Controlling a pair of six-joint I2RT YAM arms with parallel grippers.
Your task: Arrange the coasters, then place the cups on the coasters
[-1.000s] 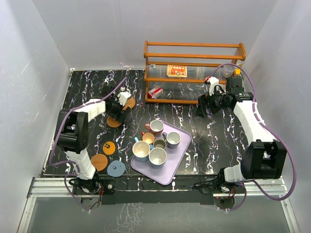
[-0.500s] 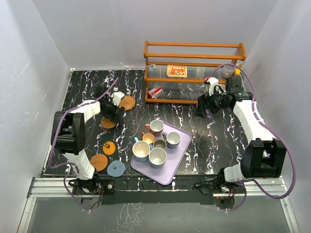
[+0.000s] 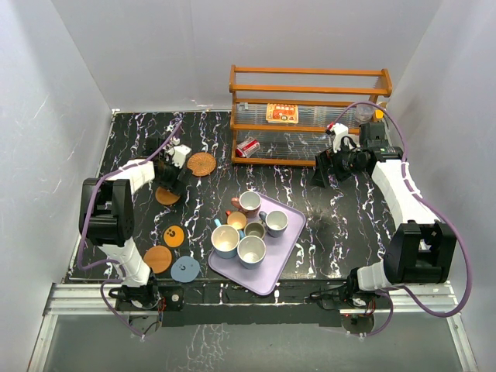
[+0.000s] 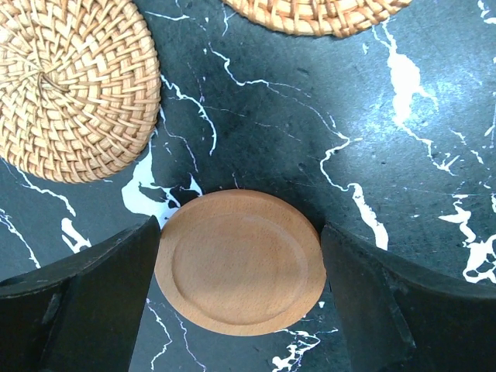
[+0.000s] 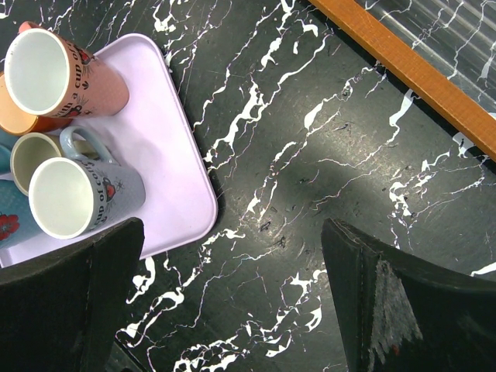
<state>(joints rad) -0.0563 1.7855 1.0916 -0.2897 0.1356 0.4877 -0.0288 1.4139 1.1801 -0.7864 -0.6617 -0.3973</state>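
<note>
My left gripper is shut on a plain orange coaster, one finger at each edge, low over the black table. Two woven rattan coasters lie just beyond it, one close by and one farther off. From above, the left gripper holds that orange coaster, with one rattan coaster to its right. The dotted, plain orange and grey-blue coasters lie near the front left. Several cups stand on the lilac tray. My right gripper is open and empty.
A wooden rack stands at the back, with a printed packet on it and a red-and-white can at its foot. White walls close in both sides. In the right wrist view the tray corner lies left of the right gripper.
My left gripper has moved left with the orange coaster between its fingers, uncovering the rattan coaster on its right. The right arm has not moved.
</note>
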